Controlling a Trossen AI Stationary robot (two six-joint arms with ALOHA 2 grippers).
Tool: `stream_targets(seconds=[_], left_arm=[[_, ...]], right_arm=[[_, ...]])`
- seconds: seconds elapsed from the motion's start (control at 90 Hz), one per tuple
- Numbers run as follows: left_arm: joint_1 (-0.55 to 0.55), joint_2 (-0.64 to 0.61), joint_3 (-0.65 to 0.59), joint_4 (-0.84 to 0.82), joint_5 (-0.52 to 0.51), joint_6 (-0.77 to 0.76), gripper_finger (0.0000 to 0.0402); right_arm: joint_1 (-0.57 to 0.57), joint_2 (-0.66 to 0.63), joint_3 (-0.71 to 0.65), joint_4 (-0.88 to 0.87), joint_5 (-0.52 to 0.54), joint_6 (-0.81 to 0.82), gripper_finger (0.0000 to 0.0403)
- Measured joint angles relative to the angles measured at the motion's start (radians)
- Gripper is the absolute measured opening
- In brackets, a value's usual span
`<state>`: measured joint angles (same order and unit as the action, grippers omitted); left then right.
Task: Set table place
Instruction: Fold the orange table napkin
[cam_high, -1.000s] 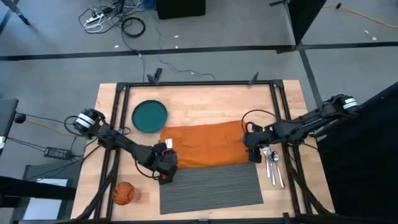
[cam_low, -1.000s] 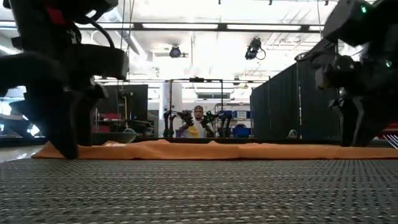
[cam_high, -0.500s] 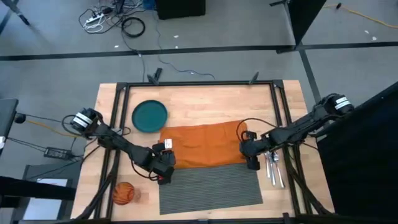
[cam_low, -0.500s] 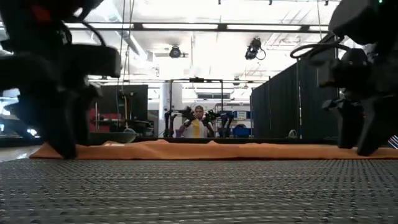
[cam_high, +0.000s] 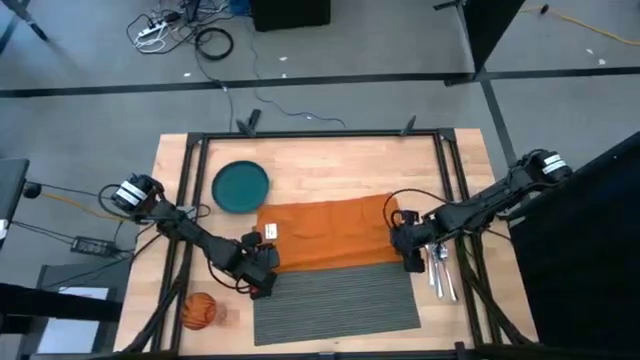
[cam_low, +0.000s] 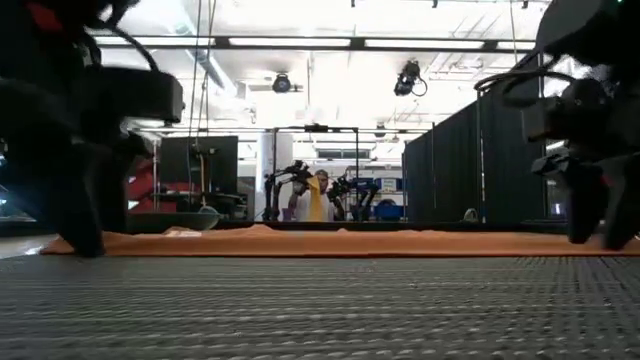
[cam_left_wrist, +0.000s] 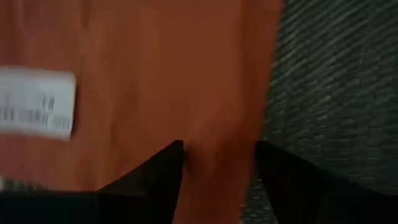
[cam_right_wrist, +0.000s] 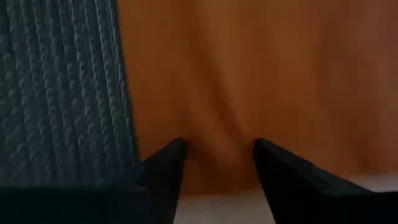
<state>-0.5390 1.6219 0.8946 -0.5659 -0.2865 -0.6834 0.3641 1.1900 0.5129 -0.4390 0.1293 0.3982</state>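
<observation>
Left claw (cam_high: 262, 280) down at napkin (cam_high: 325, 233) near-left corner, fingers (cam_left_wrist: 163, 171) parted with cloth between, grip open, not pinching. Right claw (cam_high: 410, 258) at near-right corner, likewise spread over cloth. Placemat (cam_high: 335, 300) just beside both claws; cutlery (cam_high: 441, 268) beside right claw, on table (cam_high: 330, 165).

cables (cam_high: 190, 35) on grey floor (cam_high: 90, 110); person (cam_low: 318, 196) standing far behind table

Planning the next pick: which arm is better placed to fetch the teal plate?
Left. The plate lies on the left hand's side of the table; the right hand sits across the napkin, by the cutlery.
</observation>
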Motion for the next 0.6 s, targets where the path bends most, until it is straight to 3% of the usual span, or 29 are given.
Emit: stream_targets(seconds=[0.1, 0.289, 0.6], left_arm=[[0.001, -0.008, 0.075, -0.007, -0.028, 0.054, 0.0188], [0.0, 0.018, 0.08, -0.006, -0.004, 0.111, 0.0188], [-0.02, 0.057, 0.078, -0.178, 0.04, 0.107, 0.0188]], right_arm=[[0.009, -0.046, 0.038, 0.023, -0.054, -0.003, 0.0173], [0.091, -0.016, 0.038, 0.04, -0.084, -0.021, 0.0172], [0.152, 0.125, 0.037, 0.033, 0.006, -0.017, 0.0171]])
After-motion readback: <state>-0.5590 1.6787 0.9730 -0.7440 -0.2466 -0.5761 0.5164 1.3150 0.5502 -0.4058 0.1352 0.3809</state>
